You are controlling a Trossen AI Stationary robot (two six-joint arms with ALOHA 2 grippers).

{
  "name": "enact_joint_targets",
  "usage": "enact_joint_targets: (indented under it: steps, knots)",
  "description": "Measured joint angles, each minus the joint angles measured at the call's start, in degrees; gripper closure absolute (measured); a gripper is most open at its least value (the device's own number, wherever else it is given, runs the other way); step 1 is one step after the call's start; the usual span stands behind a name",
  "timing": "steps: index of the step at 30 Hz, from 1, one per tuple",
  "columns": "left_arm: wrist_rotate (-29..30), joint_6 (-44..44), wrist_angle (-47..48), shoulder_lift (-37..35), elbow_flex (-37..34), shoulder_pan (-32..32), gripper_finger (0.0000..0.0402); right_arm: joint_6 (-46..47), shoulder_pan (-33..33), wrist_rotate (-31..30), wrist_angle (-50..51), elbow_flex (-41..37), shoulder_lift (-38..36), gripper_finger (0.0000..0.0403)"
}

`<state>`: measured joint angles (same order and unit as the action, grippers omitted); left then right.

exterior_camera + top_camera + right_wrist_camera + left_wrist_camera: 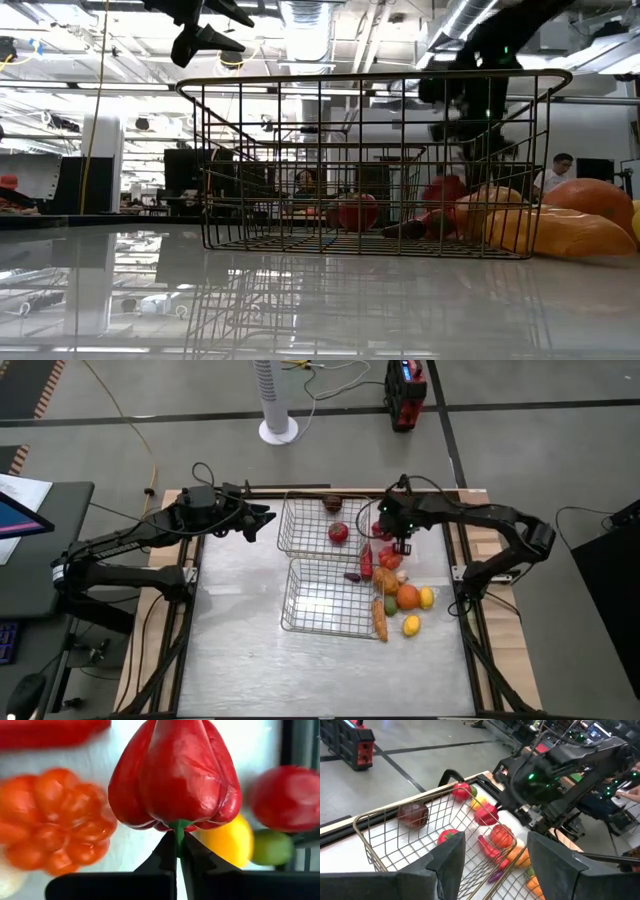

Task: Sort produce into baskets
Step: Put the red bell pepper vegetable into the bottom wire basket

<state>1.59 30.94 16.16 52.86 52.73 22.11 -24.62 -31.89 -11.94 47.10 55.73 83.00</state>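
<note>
Two wire baskets lie mid-table, the far one (305,525) and the near one (320,600). The far basket holds a dark red apple (333,504) and a red tomato (339,532). The other produce lies in a heap (400,600) on the table, right of the baskets. My right gripper (402,547) is above the heap's far end, shut on a red bell pepper (175,775). My left gripper (268,520) hangs open and empty above the far basket's left rim; its two fingers show in the left wrist view (495,865). My right gripper pinches the pepper's green stem (176,831) between its two fingertips. The fingers come from above, pointing down. The pepper hangs below them, stem up. I cannot tell whether it is clear of the table.
Around the pepper lie an orange ribbed fruit (55,832), a yellow one (230,840), a green one (272,847) and a red one (285,797). A carrot (380,618) and a purple piece (352,576) lie by the near basket's right rim. Bare table lies at left and front.
</note>
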Motion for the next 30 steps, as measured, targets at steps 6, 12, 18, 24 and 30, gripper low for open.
enact_joint_targets:
  steps: [6,12,18,24,30]
  knots:
    - [2.19,-0.24,-0.06,0.00,0.00,0.01,0.0200,5.20,1.44,-0.52,6.57,7.87,-4.37,0.0359]
    - [4.10,-0.28,-0.17,0.00,0.00,0.02,0.0200,10.07,4.67,0.04,7.26,13.23,-6.77,0.0361]
    - [4.37,-0.28,-0.19,0.00,0.00,0.02,0.0200,12.73,9.05,0.59,6.80,16.37,-6.91,0.0360]
    - [3.52,-0.20,-0.21,0.02,0.00,0.02,0.0200,14.79,15.13,11.66,5.42,18.10,-6.91,0.0360]
    - [1.76,-0.09,-0.20,0.02,0.00,0.02,0.0200,17.25,22.64,23.44,5.76,18.27,-6.86,0.0358]
